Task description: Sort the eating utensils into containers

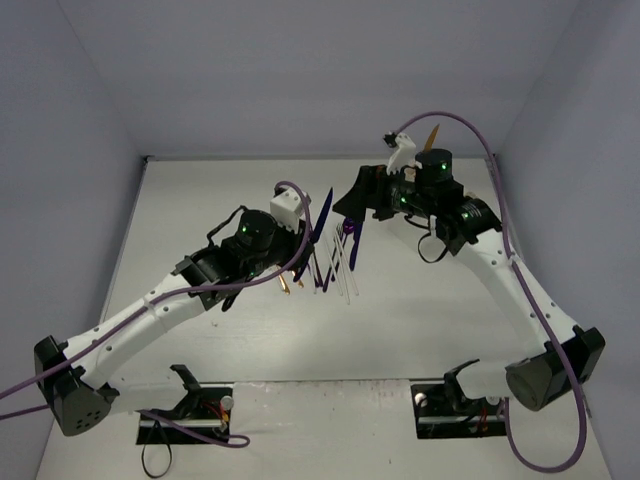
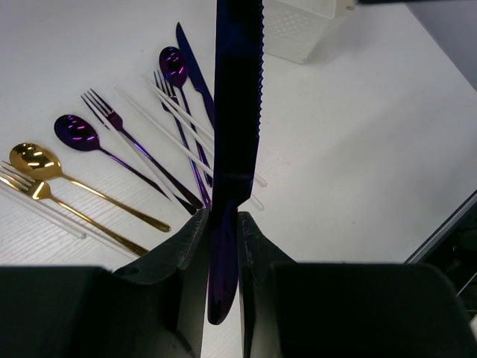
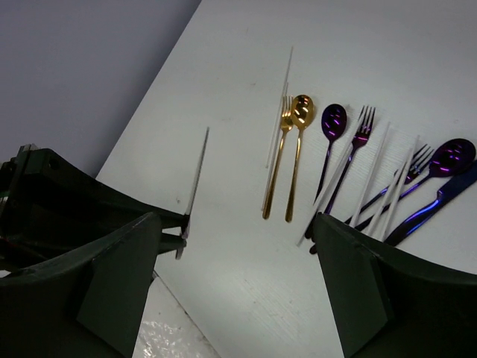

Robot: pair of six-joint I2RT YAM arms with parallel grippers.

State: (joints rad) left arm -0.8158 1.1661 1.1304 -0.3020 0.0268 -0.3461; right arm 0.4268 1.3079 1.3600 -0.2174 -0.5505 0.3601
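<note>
My left gripper is shut on the handle of a dark purple knife and holds it above the table, serrated blade pointing away. In the top view the left gripper holds this knife just left of the utensil row. On the table lie a gold spoon, a gold fork, purple spoons, purple forks, another purple knife and white chopsticks. My right gripper is wide open and empty above the table, hovering in the top view. The white container stands beyond the utensils.
The white organizer shows partly behind the right arm at the back, with a gold utensil standing in it. In the right wrist view the held knife appears edge-on at the left. Grey walls close in the table on three sides.
</note>
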